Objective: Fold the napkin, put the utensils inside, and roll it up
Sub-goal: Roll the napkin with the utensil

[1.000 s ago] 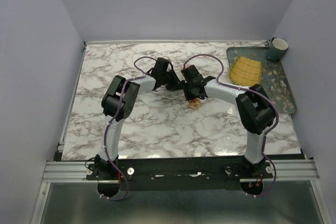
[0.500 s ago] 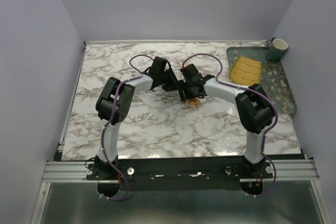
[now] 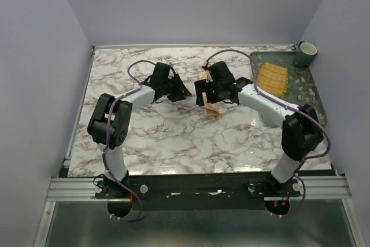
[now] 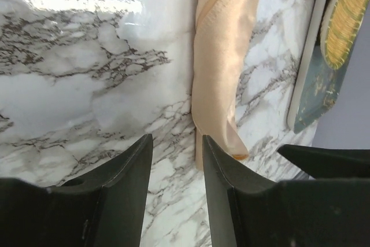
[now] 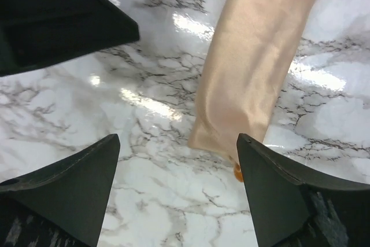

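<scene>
The peach-orange napkin [image 3: 211, 110] lies rolled into a long tube on the marble table [image 3: 144, 137], left of the tray. In the left wrist view the napkin [image 4: 222, 62] runs away from the fingers. A small orange utensil tip [image 5: 237, 172] pokes from the roll's near end; the rest of the utensils is hidden inside. My left gripper [image 3: 184, 93] sits just left of the roll, open and empty, and the left gripper [image 4: 175, 148] has only marble in its gap. Above the roll's near end hangs my right gripper [image 3: 202, 98], open wide. The right gripper [image 5: 178, 143] holds nothing, the roll's end lying between its fingers.
A dark patterned tray [image 3: 310, 93] sits at the back right. On it lie a yellow checked cloth [image 3: 272, 77] and a green cup [image 3: 305, 54]. The tray's edge [image 4: 312, 85] lies just past the napkin. Lilac walls close in the table on three sides.
Both grippers have opened and let go of the rolled napkin, which stays on the table. The left arm has drawn back to the left and the right arm has swung out to the right.
</scene>
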